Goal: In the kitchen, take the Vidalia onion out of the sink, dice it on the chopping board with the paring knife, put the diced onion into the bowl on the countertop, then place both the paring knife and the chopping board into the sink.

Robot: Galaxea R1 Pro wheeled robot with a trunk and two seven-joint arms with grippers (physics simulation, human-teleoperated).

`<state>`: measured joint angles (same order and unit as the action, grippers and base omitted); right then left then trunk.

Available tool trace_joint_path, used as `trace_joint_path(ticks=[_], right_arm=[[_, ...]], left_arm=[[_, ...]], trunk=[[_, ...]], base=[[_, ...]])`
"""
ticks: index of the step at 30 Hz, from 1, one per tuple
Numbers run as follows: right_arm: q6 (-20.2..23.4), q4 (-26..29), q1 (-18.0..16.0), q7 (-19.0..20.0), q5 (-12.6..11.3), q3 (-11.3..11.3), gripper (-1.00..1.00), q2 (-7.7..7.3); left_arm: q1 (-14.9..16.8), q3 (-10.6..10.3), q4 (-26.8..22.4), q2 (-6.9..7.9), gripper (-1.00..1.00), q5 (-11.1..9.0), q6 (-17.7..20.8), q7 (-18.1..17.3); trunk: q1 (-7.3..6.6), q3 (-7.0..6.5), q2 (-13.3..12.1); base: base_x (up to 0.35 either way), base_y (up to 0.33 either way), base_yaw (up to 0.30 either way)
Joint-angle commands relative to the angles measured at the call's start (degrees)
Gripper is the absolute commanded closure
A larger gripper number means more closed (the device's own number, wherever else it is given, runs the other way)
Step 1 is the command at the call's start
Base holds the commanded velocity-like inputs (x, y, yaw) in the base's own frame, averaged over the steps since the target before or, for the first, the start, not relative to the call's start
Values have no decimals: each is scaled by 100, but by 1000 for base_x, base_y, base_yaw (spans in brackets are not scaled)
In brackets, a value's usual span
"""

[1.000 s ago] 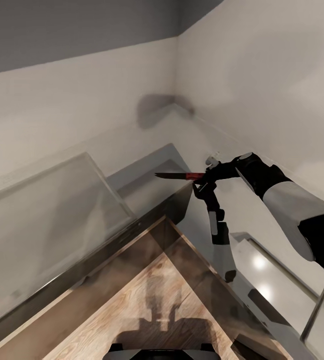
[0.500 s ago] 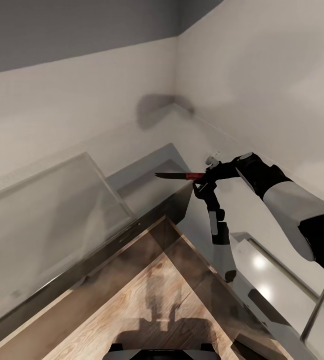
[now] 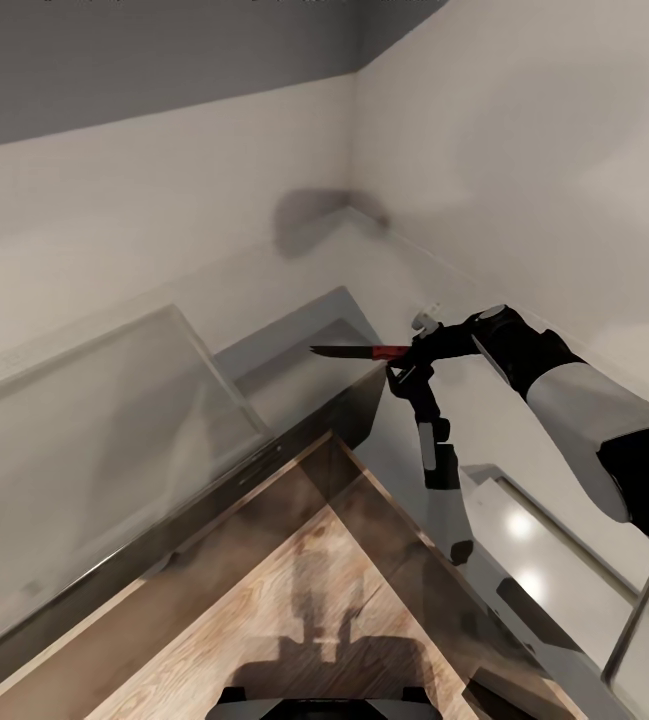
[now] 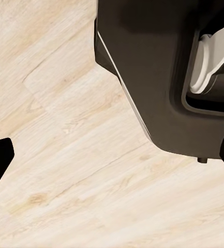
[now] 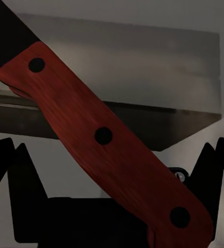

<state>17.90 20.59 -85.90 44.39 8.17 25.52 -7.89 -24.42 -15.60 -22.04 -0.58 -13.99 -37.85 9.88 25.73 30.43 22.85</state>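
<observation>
Right tool (image 3: 396, 353) was open around the paring knife (image 3: 349, 351) mid-frame, over the counter (image 3: 84, 420) corner. Knife sat crooked, so it might've slipped. Left tool: empty.

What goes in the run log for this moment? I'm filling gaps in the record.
phase: about to grasp | right gripper: open around paring knife, blade level, above countertop corner | left gripper: over wood floor

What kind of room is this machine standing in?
Most likely a kitchen: a glossy grey countertop runs into a corner of pale walls, dark cabinet fronts sit beneath it, and the right gripper is open around a red-handled paring knife. The floor is light wood.
</observation>
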Motion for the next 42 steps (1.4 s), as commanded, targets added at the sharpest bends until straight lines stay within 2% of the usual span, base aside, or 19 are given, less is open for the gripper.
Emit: trace_joint_path(ticks=[1,23,34,42], right_arm=[[33,6,3,26,101,32,100,-2],[34,7,3,26,97,32,100,-2],[30,7,3,26,97,32,100,-2],[30,7,3,25,97,32,100,-2]], left_arm=[[-2,-49,-10,5,-100,-51,-11,31],[-2,-49,-10,5,-100,-51,-11,31],[-2,-49,-6,8,-100,-51,-11,31],[-2,-49,-2,13,-100,-51,-13,31]], trunk=[[5,6,7],[5,-21,7],[5,-106,7],[5,-178,7]], base=[[0,0,0],[0,0,0],[-2,0,0],[-262,0,0]])
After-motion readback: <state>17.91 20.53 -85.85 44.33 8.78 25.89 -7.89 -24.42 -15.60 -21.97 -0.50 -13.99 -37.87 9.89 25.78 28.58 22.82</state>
